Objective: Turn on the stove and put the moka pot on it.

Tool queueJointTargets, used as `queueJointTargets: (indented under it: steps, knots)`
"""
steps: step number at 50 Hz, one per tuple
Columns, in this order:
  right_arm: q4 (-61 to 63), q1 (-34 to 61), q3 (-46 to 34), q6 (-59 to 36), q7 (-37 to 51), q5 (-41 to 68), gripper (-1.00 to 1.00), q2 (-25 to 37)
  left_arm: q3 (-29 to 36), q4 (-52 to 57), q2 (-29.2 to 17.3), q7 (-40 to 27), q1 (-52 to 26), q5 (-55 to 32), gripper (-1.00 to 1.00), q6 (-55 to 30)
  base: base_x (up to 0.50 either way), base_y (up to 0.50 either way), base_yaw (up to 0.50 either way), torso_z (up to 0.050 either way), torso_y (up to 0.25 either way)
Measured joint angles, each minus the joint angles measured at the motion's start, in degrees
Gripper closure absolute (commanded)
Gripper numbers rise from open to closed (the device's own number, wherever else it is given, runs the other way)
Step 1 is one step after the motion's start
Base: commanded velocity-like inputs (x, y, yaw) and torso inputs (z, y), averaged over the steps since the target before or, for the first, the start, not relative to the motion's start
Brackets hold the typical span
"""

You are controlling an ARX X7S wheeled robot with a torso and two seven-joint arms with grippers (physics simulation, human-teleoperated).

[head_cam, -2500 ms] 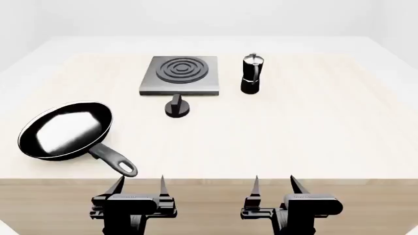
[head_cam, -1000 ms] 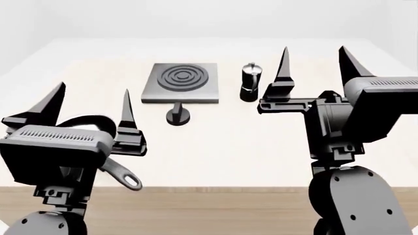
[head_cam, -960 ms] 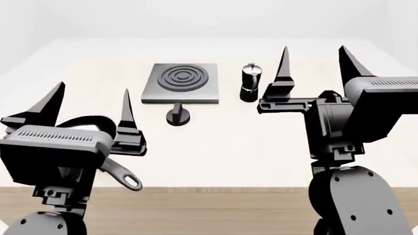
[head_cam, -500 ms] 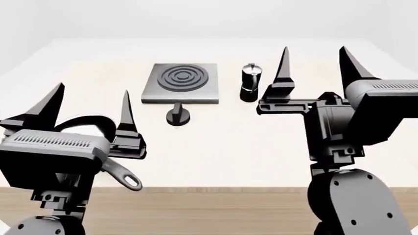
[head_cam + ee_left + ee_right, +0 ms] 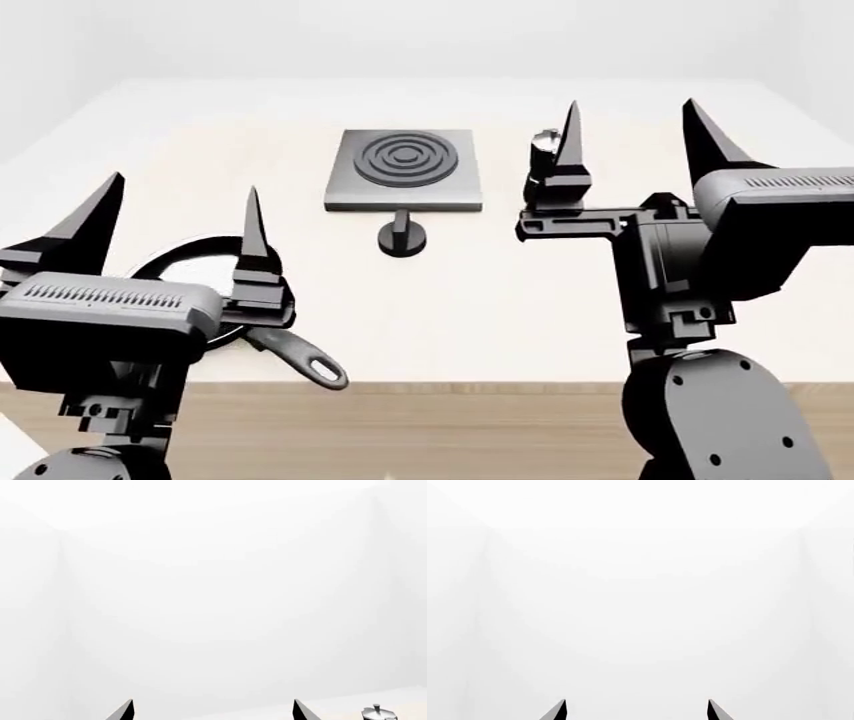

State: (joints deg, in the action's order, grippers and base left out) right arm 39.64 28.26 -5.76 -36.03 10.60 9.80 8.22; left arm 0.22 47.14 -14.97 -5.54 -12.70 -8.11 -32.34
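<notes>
The stove (image 5: 404,170), a flat grey square slab with raised rings, lies at the far middle of the table. Its round black knob (image 5: 403,233) sits just in front of it. The moka pot (image 5: 542,168) stands to the stove's right, mostly hidden behind my right gripper's finger; its silver lid also shows in the left wrist view (image 5: 376,713). My left gripper (image 5: 180,205) is open and empty, raised over the near left. My right gripper (image 5: 634,133) is open and empty, raised at the right, nearer to me than the pot.
A black frying pan (image 5: 180,262) lies at the near left behind my left gripper, its handle (image 5: 296,356) pointing toward the table's front edge (image 5: 427,385). Both wrist views show mostly white wall.
Both arms rose from below the table edge earlier and now hold steady. The view shifted: stove, knob and pot moved right in the picture, and the right finger now covers the pot.
</notes>
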Motion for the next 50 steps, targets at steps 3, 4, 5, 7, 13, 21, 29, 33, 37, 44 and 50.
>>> queueJointTargets:
  steps: [3,4,5,7,13,21,29,33,37,44,50]
  knots:
    - [-0.08,0.01,0.26,-0.10,0.14,0.43,-1.00,0.01,0.08,0.04,-0.05,-0.12,-0.03,-0.06,-1.00,0.01,0.00,0.00,0.00,0.000,0.000]
    - [-0.12,0.02,0.35,-0.15,0.18,0.58,-1.00,0.02,0.11,0.05,-0.06,-0.16,-0.04,-0.07,-1.00,0.02,0.00,0.00,0.00,0.000,0.000]
    - [-0.19,0.02,0.44,-0.21,0.27,0.70,-1.00,0.01,0.14,0.03,-0.07,-0.19,-0.03,-0.09,-1.00,0.08,0.00,0.00,0.00,0.000,0.000]
    - [-0.35,0.02,0.59,-0.32,0.42,0.93,-1.00,0.00,0.22,-0.07,-0.09,-0.24,0.00,-0.12,-1.00,0.23,0.00,0.00,0.00,0.000,0.000]
    - [-0.71,0.11,0.82,-0.68,0.84,1.53,-1.00,0.01,0.33,-0.17,-0.18,-0.41,0.09,-0.28,-1.00,0.50,0.04,-0.01,0.00,0.000,0.000]
    - [-0.94,-0.01,0.66,-0.76,1.25,2.04,-1.00,0.19,0.41,-0.19,-0.30,-0.63,0.23,-0.53,-1.00,0.81,0.11,-0.02,0.00,0.000,0.000]
    - [-1.05,-0.16,0.35,-0.67,1.61,2.40,-1.00,0.44,0.52,-0.41,-0.44,-0.79,0.28,-0.76,-1.00,1.14,0.14,-0.02,0.00,0.000,0.000]
    - [-1.11,-0.21,0.01,-0.57,1.80,2.45,-1.00,0.56,0.51,-0.45,-0.54,-0.87,0.40,-0.90,-1.00,1.30,0.14,-0.01,0.00,0.000,0.000]
    - [-1.03,-0.23,-0.28,-0.58,1.99,2.52,-1.00,0.73,0.51,-0.34,-0.66,-0.98,0.53,-1.02,-1.00,1.33,0.17,0.00,0.00,0.000,0.000]
    - [-1.13,-0.41,-0.61,-0.26,2.27,2.67,-1.00,1.00,0.40,-0.22,-0.89,-1.15,0.79,-1.26,-1.00,1.47,0.17,0.00,0.00,0.000,0.000]
    - [-1.29,-0.55,-0.89,0.00,2.50,2.83,-1.00,1.17,0.29,-0.48,-0.98,-1.33,0.96,-1.41,-1.00,1.94,0.17,0.00,0.00,0.000,0.000]
